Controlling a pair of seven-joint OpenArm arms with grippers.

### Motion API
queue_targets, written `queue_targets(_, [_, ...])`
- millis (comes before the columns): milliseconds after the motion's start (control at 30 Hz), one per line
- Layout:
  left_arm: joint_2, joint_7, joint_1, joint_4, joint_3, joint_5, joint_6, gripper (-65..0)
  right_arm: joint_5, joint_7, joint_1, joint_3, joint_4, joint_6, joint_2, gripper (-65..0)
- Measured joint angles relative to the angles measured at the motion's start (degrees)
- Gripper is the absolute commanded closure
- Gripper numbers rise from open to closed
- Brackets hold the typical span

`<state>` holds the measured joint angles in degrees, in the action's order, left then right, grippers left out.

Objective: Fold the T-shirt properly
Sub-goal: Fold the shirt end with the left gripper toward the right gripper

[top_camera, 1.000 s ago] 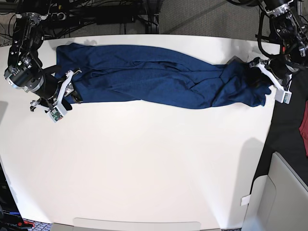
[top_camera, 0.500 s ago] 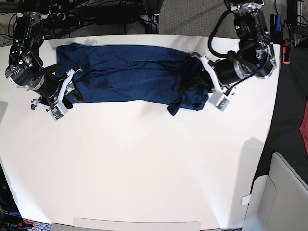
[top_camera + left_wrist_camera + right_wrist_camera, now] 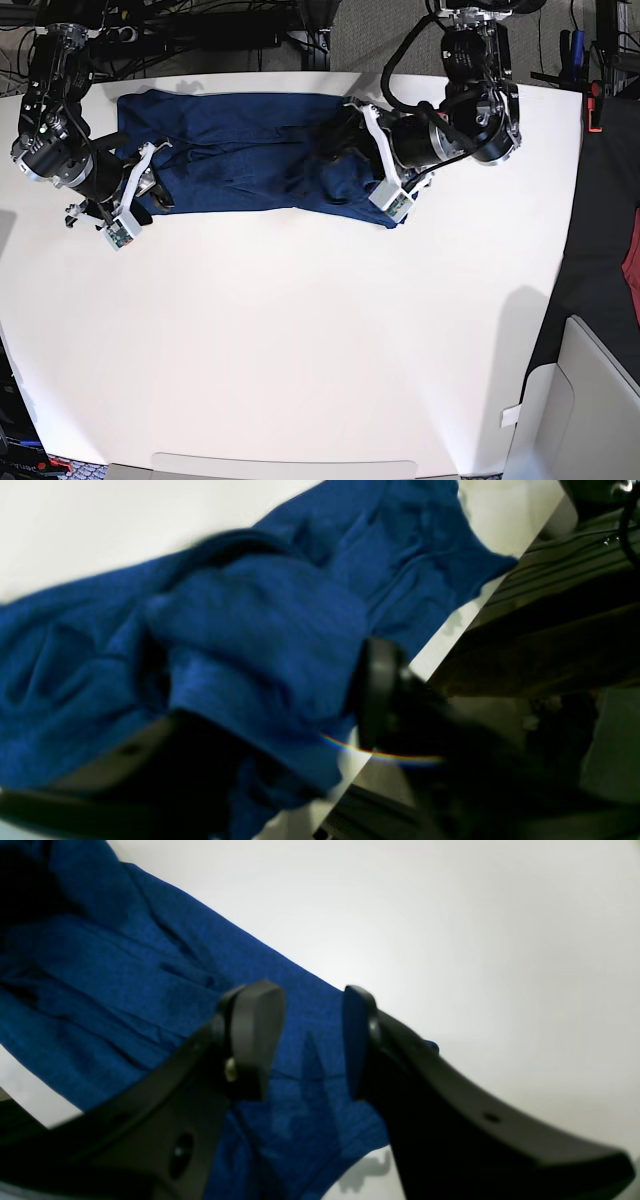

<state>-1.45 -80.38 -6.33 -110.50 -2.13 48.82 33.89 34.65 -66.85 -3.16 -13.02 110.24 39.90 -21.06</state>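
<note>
The dark blue T-shirt (image 3: 240, 150) lies along the table's far side, its right end doubled back over the middle into a bunched fold. My left gripper (image 3: 345, 160) is over that fold. In the blurred left wrist view its fingers (image 3: 380, 690) stand slightly apart, the gripper (image 3: 270, 705) partly open, with a loose hump of the T-shirt (image 3: 260, 630) between them. At the shirt's near left corner my right gripper (image 3: 155, 190) hovers. In the right wrist view this gripper (image 3: 312, 1035) is open well above the T-shirt (image 3: 125, 990), with nothing between its pads.
The white table (image 3: 300, 350) stretches toward the near side. Its far edge runs close behind the shirt, with cables beyond. Right of the table are dark floor, a red cloth (image 3: 632, 270) and a beige bin (image 3: 590, 410).
My left arm has swept leftward from the table's right end, dragging the shirt's right end over the middle, and its jaws have spread. The right arm has not moved.
</note>
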Motion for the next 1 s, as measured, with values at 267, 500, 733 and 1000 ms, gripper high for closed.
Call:
queue_targets(267, [-2.9, 0.2, 0.0, 0.0, 2.0, 0.5, 0.0, -33.7, 0.0, 0.0, 0.0, 0.0, 0.0, 0.0, 0.9, -23.8])
queue_targets(500, [-8.2, 0.4, -0.2, -0.1, 13.7, -0.1, 0.0, -33.7, 0.0, 0.0, 0.0, 0.1, 0.0, 0.0, 1.1, -23.8])
queue_targets(733, [-6.6, 1.6, -0.1, -0.1, 8.9, 0.0, 0.0, -33.6, 0.1, 0.0, 1.0, 0.3, 0.0, 0.0, 3.3, -23.8])
queue_targets(1000, [-1.1, 2.8, 1.9, 0.6, -4.1, 0.3, 0.0, -31.8, 0.0, 0.0, 1.1, 0.3, 0.0, 0.0, 3.1, -23.8])
